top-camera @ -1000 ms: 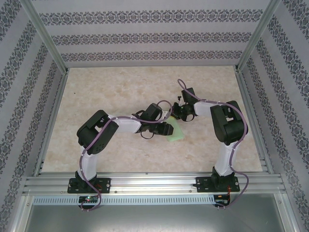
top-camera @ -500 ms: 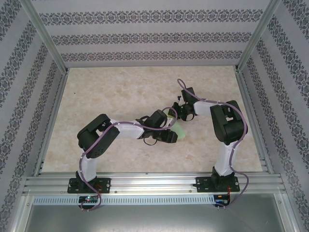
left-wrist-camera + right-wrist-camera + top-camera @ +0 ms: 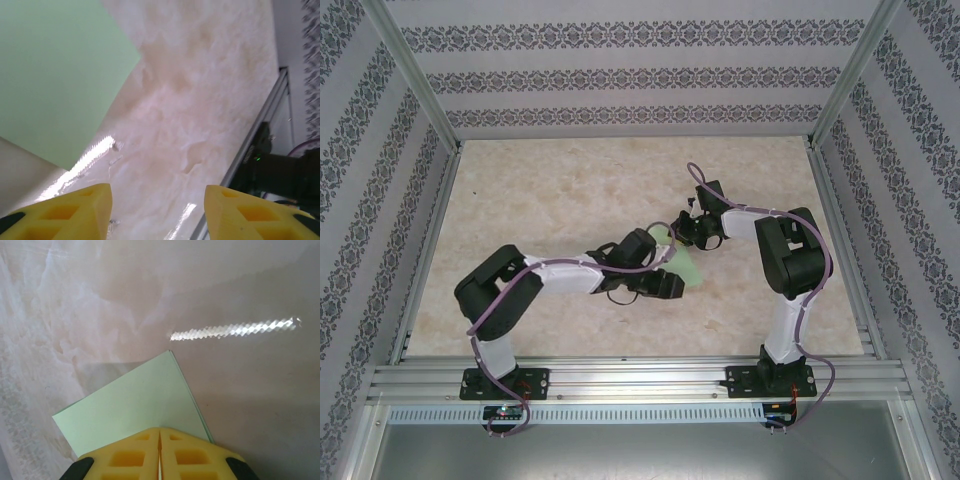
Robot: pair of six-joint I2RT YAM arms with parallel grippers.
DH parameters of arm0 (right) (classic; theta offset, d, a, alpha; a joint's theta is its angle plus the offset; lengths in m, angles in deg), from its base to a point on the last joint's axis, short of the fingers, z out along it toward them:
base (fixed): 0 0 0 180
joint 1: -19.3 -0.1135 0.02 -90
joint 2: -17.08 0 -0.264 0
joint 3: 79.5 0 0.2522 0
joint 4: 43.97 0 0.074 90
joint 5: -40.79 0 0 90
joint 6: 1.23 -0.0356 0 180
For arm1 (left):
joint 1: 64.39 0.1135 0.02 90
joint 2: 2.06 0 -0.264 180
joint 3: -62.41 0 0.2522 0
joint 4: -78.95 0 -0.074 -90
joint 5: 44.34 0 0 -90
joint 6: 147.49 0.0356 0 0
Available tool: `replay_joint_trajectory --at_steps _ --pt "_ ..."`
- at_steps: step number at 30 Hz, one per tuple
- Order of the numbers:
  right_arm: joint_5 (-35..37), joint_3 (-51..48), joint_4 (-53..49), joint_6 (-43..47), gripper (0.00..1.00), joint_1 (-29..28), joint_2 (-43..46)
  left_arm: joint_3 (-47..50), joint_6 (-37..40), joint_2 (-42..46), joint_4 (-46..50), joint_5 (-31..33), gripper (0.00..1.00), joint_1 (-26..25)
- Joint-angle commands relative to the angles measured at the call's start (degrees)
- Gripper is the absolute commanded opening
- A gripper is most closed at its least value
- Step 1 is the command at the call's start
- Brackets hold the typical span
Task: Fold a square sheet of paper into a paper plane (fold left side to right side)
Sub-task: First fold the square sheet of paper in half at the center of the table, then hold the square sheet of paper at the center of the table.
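The pale mint-green paper (image 3: 686, 266) lies folded on the table's middle, two layers showing at its edge (image 3: 135, 400). My right gripper (image 3: 679, 232) (image 3: 160, 432) is shut, and its joined yellow fingertips rest on top of the paper's far end. The paper spreads flat from under them rather than between them. My left gripper (image 3: 671, 286) (image 3: 157, 200) is open at the paper's near left side, with bare table between its fingers. In the left wrist view the paper (image 3: 60, 75) lies ahead at the upper left.
The marble-patterned table (image 3: 570, 190) is bounded by aluminium rails (image 3: 620, 375) at the near edge and patterned walls on three sides. The right arm's base (image 3: 280, 175) shows beyond the table edge in the left wrist view.
My left gripper has shifted toward the near side beside the paper, and the left arm's elbow has swung left. The paper looks narrower from above. The right arm has not moved.
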Motion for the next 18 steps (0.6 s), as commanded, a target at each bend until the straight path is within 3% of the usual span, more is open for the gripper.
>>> replay_joint_trajectory --at_steps 1,9,18 --pt "3.33 -0.49 -0.91 0.27 0.1 -0.4 0.25 -1.03 -2.47 0.72 -1.5 -0.9 0.53 3.31" --pt "3.68 -0.56 -1.35 0.44 0.09 -0.64 -0.01 -8.23 -1.54 -8.89 -0.34 -0.69 0.48 4.38" --pt "2.99 -0.07 -1.39 0.61 0.11 -1.07 0.81 -7.73 -0.88 -11.66 0.89 1.69 0.46 4.37"
